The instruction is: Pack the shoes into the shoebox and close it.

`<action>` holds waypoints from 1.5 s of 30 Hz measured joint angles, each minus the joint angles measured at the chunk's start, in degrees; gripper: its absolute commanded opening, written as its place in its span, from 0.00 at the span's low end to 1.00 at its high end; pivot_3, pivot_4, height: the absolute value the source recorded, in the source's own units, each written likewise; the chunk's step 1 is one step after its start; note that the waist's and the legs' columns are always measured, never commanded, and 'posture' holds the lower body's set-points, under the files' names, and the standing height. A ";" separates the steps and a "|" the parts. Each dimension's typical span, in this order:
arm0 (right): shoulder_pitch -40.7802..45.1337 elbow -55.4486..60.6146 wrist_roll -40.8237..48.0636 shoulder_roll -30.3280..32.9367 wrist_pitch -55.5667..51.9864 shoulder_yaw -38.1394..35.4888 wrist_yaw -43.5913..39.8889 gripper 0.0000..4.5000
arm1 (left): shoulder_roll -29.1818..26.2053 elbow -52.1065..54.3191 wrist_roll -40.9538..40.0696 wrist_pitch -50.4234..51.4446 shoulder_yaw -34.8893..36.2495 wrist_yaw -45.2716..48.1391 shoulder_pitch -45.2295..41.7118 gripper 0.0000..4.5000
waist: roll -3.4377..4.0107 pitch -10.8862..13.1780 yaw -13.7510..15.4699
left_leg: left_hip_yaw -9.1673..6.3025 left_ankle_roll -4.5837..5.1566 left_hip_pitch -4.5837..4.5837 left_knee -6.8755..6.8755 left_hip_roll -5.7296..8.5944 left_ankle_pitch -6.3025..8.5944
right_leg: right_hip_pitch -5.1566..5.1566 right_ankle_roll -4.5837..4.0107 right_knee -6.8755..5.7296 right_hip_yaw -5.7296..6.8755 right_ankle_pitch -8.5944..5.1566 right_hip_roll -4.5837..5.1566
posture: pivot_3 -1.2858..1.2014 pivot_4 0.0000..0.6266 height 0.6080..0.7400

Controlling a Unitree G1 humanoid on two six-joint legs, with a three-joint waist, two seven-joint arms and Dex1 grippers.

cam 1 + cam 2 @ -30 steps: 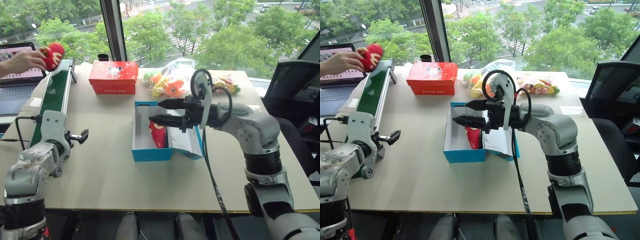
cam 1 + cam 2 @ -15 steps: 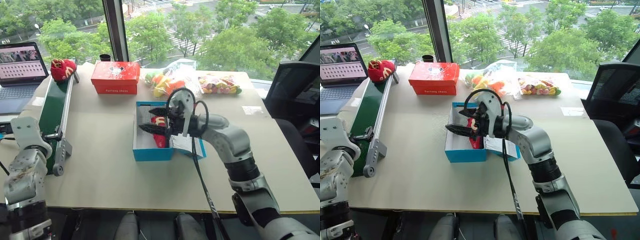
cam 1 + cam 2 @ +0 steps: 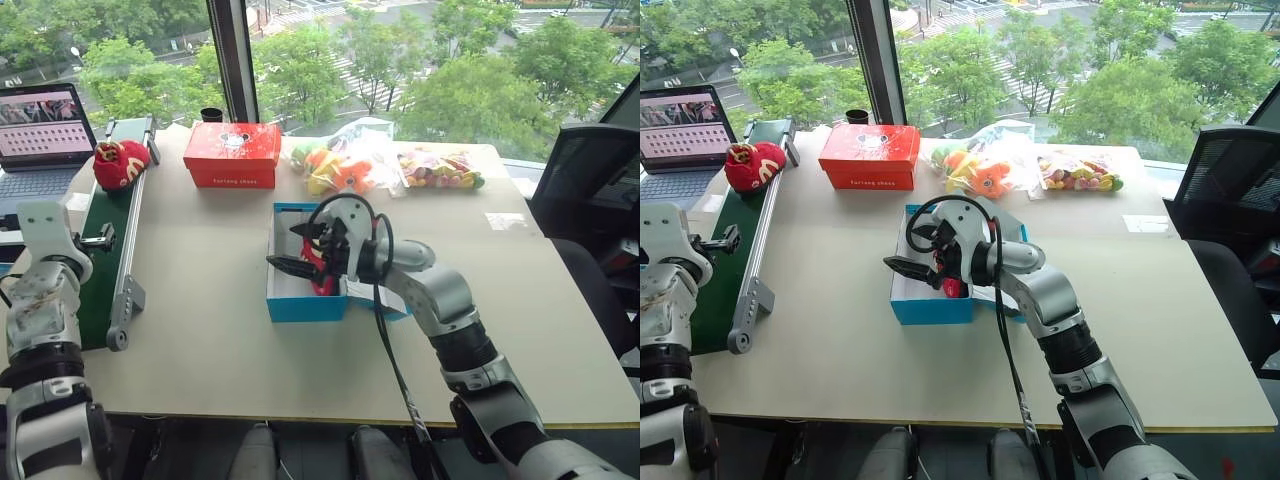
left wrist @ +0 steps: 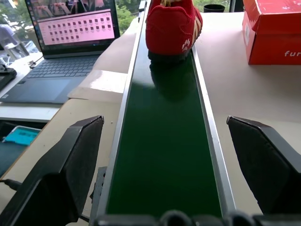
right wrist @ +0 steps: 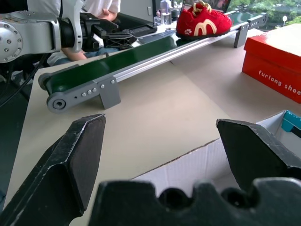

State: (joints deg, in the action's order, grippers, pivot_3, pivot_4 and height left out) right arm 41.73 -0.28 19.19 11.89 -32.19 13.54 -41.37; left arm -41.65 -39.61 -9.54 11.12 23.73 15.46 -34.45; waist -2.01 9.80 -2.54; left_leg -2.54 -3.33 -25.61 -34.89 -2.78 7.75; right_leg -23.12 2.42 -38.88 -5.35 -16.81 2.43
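One shoe [image 3: 320,268] lies in the open shoebox [image 3: 288,303], the other [image 3: 120,163] sits on the belt [image 3: 103,262] for pickup, so the left gripper [image 4: 164,160] lines up along it, wide open and empty, while the right gripper [image 3: 297,247] hovers over the box, likewise open and empty.

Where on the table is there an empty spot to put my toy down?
Bare table lies between the green belt and the blue shoebox, also right of the box. The back is crowded: red box and toy bags.
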 measured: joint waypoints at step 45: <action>6.30 3.44 18.72 -7.65 -19.79 -20.41 12.25 1.00 | 18.82 28.86 -18.68 9.56 -8.77 14.36 -1.61 0.55 | -0.06 -0.02 1.50 | -0.37 -0.12 -0.33 -0.02 0.00 -0.24 | 0.00 -0.08 -0.12 0.36 0.06 0.04 | 0.52 0.24 0.99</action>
State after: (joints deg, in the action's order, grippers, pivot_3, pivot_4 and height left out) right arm 48.03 3.16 37.91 4.25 -51.98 -6.86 -29.12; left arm -22.83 -10.75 -28.23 20.68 14.96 29.82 -36.05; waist -2.07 9.78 -1.03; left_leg -2.91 -3.45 -25.94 -34.91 -2.79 7.52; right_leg -23.12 2.34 -39.01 -4.98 -16.75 2.48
